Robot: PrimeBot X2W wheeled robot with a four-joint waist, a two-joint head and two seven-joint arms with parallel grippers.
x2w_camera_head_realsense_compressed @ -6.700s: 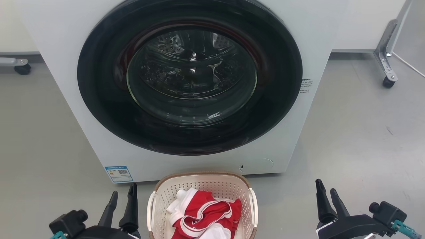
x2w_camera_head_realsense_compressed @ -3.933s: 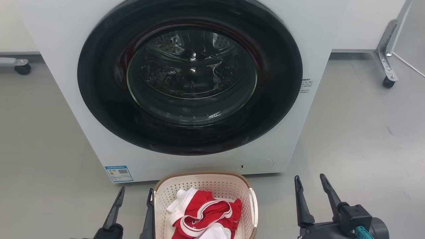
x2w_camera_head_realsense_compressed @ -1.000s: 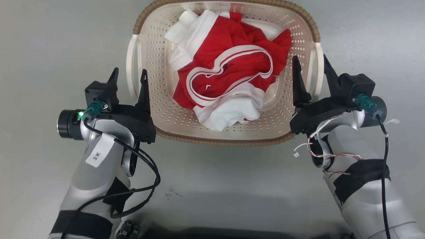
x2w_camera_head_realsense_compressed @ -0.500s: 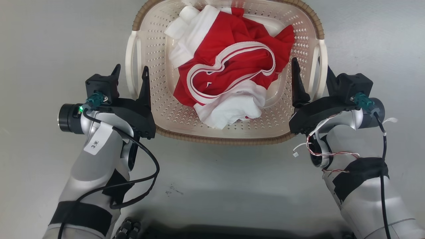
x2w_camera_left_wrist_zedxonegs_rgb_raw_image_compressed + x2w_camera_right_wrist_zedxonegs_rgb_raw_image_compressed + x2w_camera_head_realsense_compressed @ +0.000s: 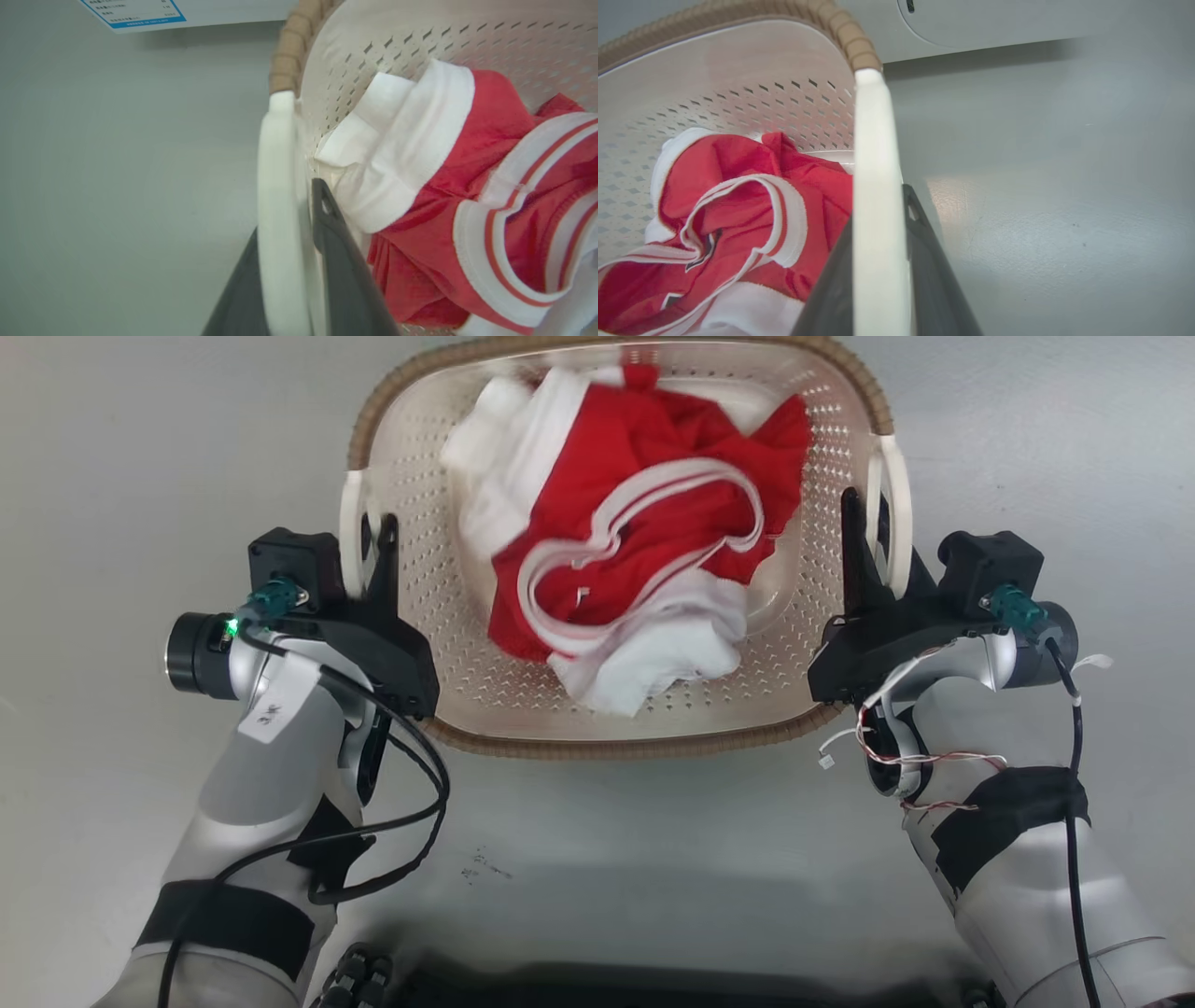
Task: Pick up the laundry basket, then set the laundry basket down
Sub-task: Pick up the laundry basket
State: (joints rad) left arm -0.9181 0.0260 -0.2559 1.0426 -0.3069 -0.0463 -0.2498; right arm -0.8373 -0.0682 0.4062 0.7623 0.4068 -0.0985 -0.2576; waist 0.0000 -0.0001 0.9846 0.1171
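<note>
**Floor and room.** The smooth pale grey floor (image 5: 597, 840) carries a few dark specks near the robot's base. In the wrist views the white lower front of a washing machine (image 5: 994, 18) stands just beyond the basket. A blue-bordered paper label (image 5: 135, 11) is stuck to that front.

**Task item.** The cream-white perforated plastic laundry basket (image 5: 467, 681), with its brown woven-look rim (image 5: 616, 747), lies between the two arms and in front of the machine. It holds a crumpled red and white garment (image 5: 653, 523). Whether its base rests on the floor cannot be told.

**Left pincer** (image 5: 366, 537). The two dark fingers are drawn in against the left white handle (image 5: 347, 523), one outside it and one inside the basket wall. (The left wrist view shows the handle bar pressed on both faces.)

**Right pincer** (image 5: 882, 537). It is drawn in the same way on the right white handle (image 5: 898, 504), with the bar sandwiched between its fingers in the right wrist view.

**Changes.**
- Half a second ago both pincers stood open astride the handles, with clear space on either side of each bar; that space has since closed.
- The basket and garment were sharp then and are blurred now.
- 6.7 seconds ago the head camera faced the machine door and both pincers were clear of the basket. The camera has since tilted down.
</note>
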